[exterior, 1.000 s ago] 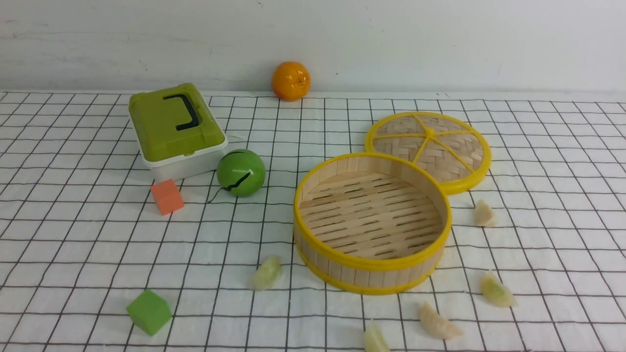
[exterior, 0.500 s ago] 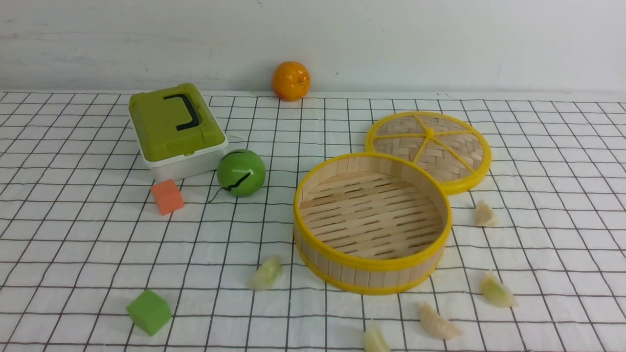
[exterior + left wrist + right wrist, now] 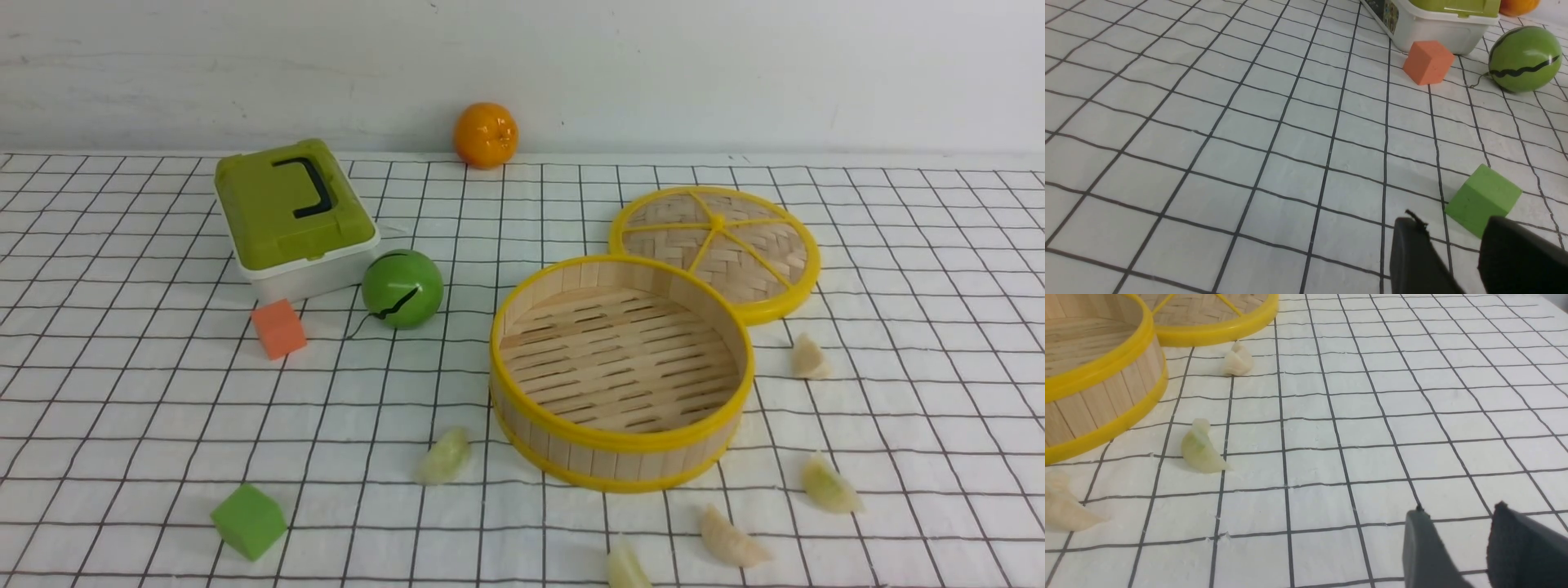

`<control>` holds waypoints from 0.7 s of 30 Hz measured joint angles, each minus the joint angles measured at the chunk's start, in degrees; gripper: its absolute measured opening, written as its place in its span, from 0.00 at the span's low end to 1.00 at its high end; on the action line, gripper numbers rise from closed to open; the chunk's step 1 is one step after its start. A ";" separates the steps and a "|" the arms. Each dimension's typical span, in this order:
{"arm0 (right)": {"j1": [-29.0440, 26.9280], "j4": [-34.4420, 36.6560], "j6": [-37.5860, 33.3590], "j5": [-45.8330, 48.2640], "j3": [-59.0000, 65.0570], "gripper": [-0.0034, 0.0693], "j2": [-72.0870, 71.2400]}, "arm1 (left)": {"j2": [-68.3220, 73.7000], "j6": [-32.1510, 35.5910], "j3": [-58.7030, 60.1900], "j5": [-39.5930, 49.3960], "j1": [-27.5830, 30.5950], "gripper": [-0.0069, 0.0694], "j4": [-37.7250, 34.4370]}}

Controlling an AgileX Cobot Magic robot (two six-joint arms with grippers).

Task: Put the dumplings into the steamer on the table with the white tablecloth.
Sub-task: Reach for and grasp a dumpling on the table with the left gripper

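Front view, room: a plain grey-white wall [image 3: 735, 73] runs behind the table's far edge.
Front view, surface: the table is draped in a white tablecloth with a thin black grid [image 3: 122, 392], lying mostly flat with slight ripples.
Front view, steamer: the round bamboo steamer with yellow rims [image 3: 571, 453] stands right of centre with nothing on its slatted floor; its flat woven lid with yellow spokes [image 3: 717, 249] lies just behind it.
Front view, dumplings: all five small crescent dumplings lie on the cloth outside the steamer: a pale green one [image 3: 445, 456] at its near left, a cream one [image 3: 808, 358] at its right, and three along the near side [image 3: 829, 486] [image 3: 731, 539] [image 3: 624, 565].
Front view, other things: a green-lidded white box [image 3: 294, 216], a green ball with a black squiggle [image 3: 402, 288], an orange foam cube [image 3: 278, 328], a green foam cube [image 3: 249, 520] and an orange fruit [image 3: 486, 135] by the wall.
Front view, arms: neither shows.
Left wrist view, left gripper [image 3: 1453, 245]: its dark fingers stand apart with only cloth between them, holding nothing; the green foam cube [image 3: 1484, 200] sits just beyond.
Right wrist view, right gripper [image 3: 1457, 514]: fingers parted over bare cloth, nothing held, well apart from the three dumplings seen there [image 3: 1202, 449] [image 3: 1237, 361] [image 3: 1063, 506].
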 joint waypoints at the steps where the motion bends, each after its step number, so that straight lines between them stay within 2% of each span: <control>1: 0.00 0.00 0.00 0.00 0.00 0.37 0.00 | 0.00 0.00 0.00 0.00 0.00 0.40 0.00; 8: 0.00 -1.04 0.00 0.00 0.00 0.37 0.00 | 0.00 0.00 0.00 0.00 0.00 0.40 0.00; 21: 0.00 2.75 0.00 -0.05 0.00 0.37 0.00 | 0.00 0.00 0.00 0.00 0.00 0.40 0.00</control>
